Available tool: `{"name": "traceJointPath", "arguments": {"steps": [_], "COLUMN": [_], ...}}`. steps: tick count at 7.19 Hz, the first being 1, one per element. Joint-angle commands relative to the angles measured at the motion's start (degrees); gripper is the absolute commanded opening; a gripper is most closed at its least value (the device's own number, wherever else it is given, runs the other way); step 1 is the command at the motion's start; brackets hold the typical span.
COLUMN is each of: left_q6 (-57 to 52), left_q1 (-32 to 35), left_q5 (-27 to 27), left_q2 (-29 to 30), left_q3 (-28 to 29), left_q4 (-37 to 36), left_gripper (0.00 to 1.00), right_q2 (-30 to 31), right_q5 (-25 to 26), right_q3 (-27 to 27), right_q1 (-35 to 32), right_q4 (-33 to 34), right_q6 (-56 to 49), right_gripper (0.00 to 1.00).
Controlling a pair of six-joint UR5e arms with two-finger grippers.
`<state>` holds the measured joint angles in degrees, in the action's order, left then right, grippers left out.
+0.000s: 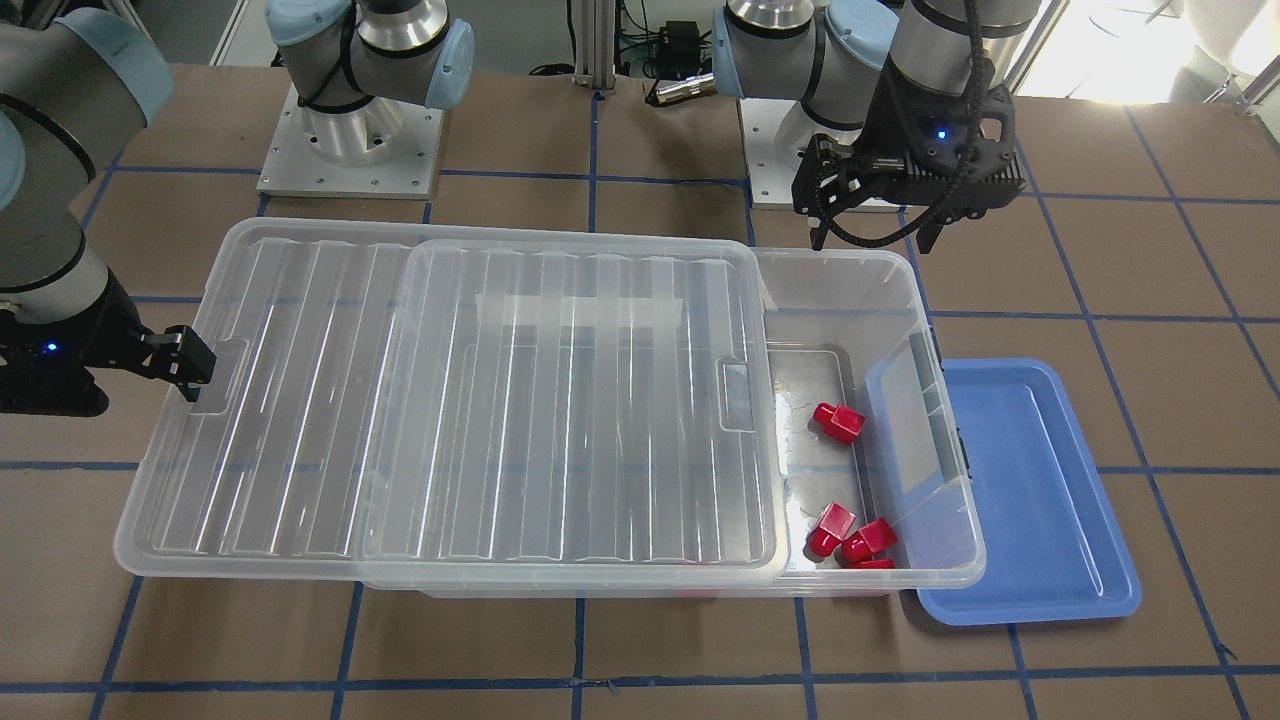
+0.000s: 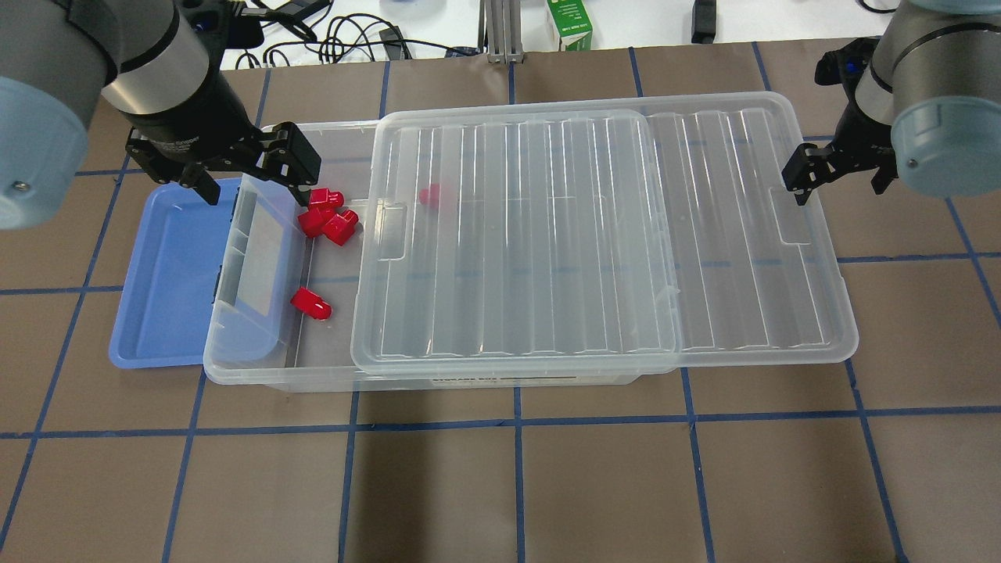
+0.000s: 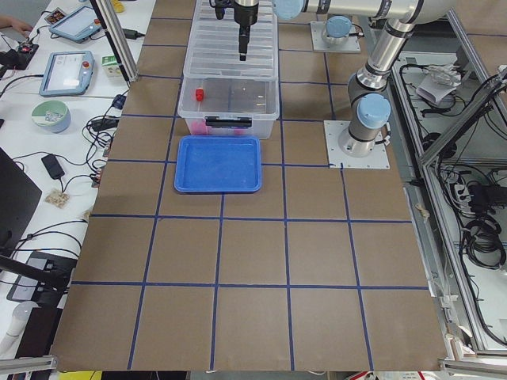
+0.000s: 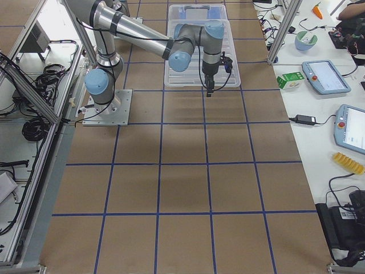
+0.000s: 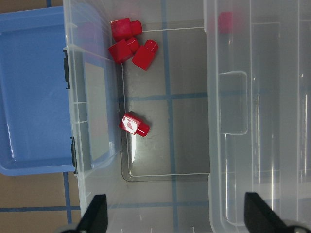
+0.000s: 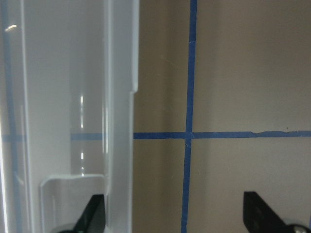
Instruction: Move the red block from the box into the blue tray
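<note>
The clear box (image 2: 258, 374) lies across the table, its ribbed lid (image 2: 547, 234) slid toward my right, so its left end is uncovered. In that end lie one lone red block (image 2: 311, 303) (image 5: 135, 125) and a cluster of red blocks (image 2: 328, 215) (image 5: 129, 41). Another red block (image 2: 428, 195) shows through the lid. The empty blue tray (image 2: 168, 266) (image 1: 1030, 480) sits against the box's left end. My left gripper (image 2: 250, 176) (image 5: 177, 218) is open and empty above the uncovered end. My right gripper (image 2: 837, 180) (image 6: 177, 218) is open at the lid's right edge.
The arm bases (image 1: 350, 140) stand behind the box. A green carton (image 2: 569, 23) and cables lie beyond the table's far edge. Brown table with blue tape lines (image 2: 516, 414) stretches in front of the box.
</note>
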<state>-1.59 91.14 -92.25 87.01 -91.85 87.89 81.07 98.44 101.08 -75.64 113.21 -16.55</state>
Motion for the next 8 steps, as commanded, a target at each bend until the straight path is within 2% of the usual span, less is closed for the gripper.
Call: {"name": "traceJointPath", "arguments": {"steps": [1,2,3,4,6,7,8], "left_q6": [-0.08,0.01,-0.08,-0.43,-0.43,-0.95,-2.61], "left_q1": [0.0,0.0,0.0,-0.09,-0.09,-0.09,-0.09], "left_q5": [0.06,-0.03,0.23,0.15,0.14,0.15,-0.12], "left_q2": [0.0,0.0,0.35,0.44,0.53,0.88,0.88], "left_q3": [0.0,-0.35,-0.44,-0.53,-0.79,-2.44,-6.03], "left_q4": [0.0,0.0,-0.44,-0.61,-0.53,-0.7,-4.01], "left_gripper": [1.0,1.0,1.0,1.0,1.0,1.0,1.0], "right_q2": [0.4,0.76,1.89,3.9,8.21,9.62,9.9], "right_q5": [-0.52,-2.79,-7.25,-8.08,-10.19,-10.2,-10.37], "right_q3": [-0.18,-1.4,-4.37,-7.53,-12.03,-11.7,-11.61], "right_q1": [0.23,-0.29,-0.65,-1.43,-6.34,-8.71,-11.26], "right_q4": [0.0,-0.09,-2.35,-7.25,-17.01,-17.75,-17.76], "right_q6": [-0.33,0.29,0.64,0.9,7.91,10.64,11.88], "right_gripper": [1.0,1.0,1.0,1.0,1.0,1.0,1.0]}}
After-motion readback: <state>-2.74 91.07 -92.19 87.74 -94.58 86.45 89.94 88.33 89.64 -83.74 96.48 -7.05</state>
